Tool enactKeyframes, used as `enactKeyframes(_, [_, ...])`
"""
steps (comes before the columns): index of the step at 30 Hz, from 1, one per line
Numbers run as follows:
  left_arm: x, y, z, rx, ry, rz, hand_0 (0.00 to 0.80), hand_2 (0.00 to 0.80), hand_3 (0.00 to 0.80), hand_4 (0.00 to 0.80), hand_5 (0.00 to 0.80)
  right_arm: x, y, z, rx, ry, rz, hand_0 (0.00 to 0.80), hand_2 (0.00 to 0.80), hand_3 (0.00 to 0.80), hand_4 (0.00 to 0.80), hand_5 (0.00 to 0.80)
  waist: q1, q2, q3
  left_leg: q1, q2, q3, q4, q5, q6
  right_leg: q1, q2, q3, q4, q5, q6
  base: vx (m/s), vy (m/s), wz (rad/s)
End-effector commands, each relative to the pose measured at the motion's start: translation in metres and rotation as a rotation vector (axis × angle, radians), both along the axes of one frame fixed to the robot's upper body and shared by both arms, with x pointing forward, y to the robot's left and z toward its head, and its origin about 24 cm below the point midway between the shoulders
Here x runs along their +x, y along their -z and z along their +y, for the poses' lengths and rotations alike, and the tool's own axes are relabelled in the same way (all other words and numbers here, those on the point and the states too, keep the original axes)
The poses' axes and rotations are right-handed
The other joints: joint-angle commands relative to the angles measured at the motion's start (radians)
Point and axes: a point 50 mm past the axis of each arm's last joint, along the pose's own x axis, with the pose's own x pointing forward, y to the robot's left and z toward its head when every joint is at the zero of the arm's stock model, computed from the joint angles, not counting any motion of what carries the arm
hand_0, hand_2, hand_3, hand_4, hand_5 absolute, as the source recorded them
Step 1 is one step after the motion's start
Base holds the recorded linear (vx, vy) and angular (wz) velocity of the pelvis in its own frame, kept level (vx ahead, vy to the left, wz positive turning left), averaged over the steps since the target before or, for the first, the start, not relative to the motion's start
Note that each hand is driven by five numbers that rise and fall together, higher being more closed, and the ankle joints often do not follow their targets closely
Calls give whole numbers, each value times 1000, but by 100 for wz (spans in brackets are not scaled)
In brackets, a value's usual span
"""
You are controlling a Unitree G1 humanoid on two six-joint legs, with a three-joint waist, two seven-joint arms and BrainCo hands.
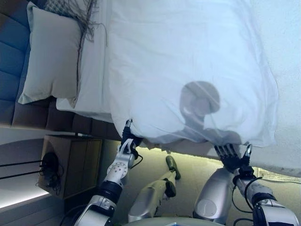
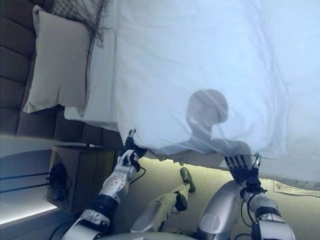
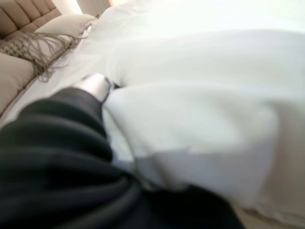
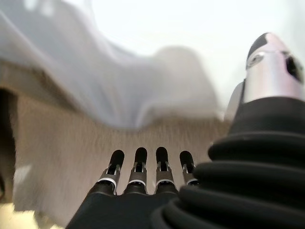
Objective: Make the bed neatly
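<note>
A white duvet (image 1: 188, 61) lies puffed over the bed, and its near edge hangs over the bed's side. My left hand (image 1: 125, 143) is up against the duvet's near edge by its corner towards the headboard. In the left wrist view the hand (image 3: 93, 86) is pressed into a fold of the duvet (image 3: 200, 119). My right hand (image 1: 229, 154) is open just below the duvet's hanging edge further along. Its fingers (image 4: 138, 164) are straight and point at the bed's side under the cloth (image 4: 143, 95). It holds nothing.
A beige pillow (image 1: 51, 56) lies against the padded headboard (image 1: 9, 70), with a grey fringed throw (image 1: 77, 12) beside it. A wooden nightstand (image 1: 70, 165) stands by the bed's head end, close to my left arm. A sheet of paper (image 1: 282, 176) lies on the floor.
</note>
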Motion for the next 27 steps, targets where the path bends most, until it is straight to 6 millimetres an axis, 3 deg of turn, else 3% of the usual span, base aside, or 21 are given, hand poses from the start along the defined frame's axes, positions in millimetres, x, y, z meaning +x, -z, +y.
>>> enactKeyframes(1, [23, -48, -7, -53, -2, -205, 800, 800, 800, 800, 800, 23, -20, 4, -50, -39, -103, 0, 0, 0, 0, 0, 3, 13, 12, -67, 90, -80, 129, 3, -104, -3, -37, 14, -70, 155, -7, -54, -104, 4])
enactKeyframes(7, [29, -58, -12, -8, 50, -229, 800, 800, 800, 800, 800, 54, -62, -13, -67, 8, -233, 0, 0, 0, 0, 0, 46, -3, 15, -89, 87, -110, 137, 10, -106, 7, -48, -19, -70, 162, -4, -38, -101, 11])
enactKeyframes(8, [29, -59, -12, -4, 56, -229, 800, 800, 800, 800, 800, 56, -66, -14, -70, 13, -250, 185, 185, 185, 185, 185, 50, -5, 14, -90, 86, -113, 140, 10, -106, 9, -49, -23, -70, 163, -4, -12, -81, 12])
enactKeyframes(9, [30, -59, -12, -1, 61, -229, 800, 800, 800, 800, 800, 57, -69, -16, -72, 18, -265, 684, 684, 684, 684, 684, 53, -8, 13, -90, 86, -116, 143, 9, -106, 13, -49, -26, -70, 163, -5, 0, -72, 9])
enactKeyframes(10, [30, -60, -12, 3, 65, -229, 800, 800, 800, 800, 800, 58, -73, -19, -76, 24, -286, 800, 800, 800, 800, 800, 56, -11, 12, -90, 86, -119, 146, 8, -106, 16, -49, -29, -69, 165, -5, 7, -68, 4])
enactKeyframes(18, [31, -59, -8, 22, 70, -223, 800, 800, 800, 800, 800, 52, -78, -36, -46, 148, -317, 800, 800, 800, 800, 800, 62, -38, -1, -88, 95, -128, 167, -3, -105, 35, -43, -38, -70, 163, -2, 17, -57, 9])
enactKeyframes(22, [29, -52, -3, 39, 60, -195, 800, 800, 800, 800, 800, 38, -63, -48, -28, 282, -234, 800, 800, 800, 800, 800, 67, -52, -16, -69, 107, -135, 166, -8, -106, 70, -29, -48, -81, 158, -2, 55, -26, 4])
enactKeyframes(27, [22, -33, 6, 125, 16, -114, 800, 800, 800, 800, 800, 15, -34, -30, -108, 186, -210, 800, 800, 800, 800, 800, 58, -95, -46, -2, 132, -149, 161, -23, -109, 146, -6, -62, -97, 147, -14, 113, -21, 6])
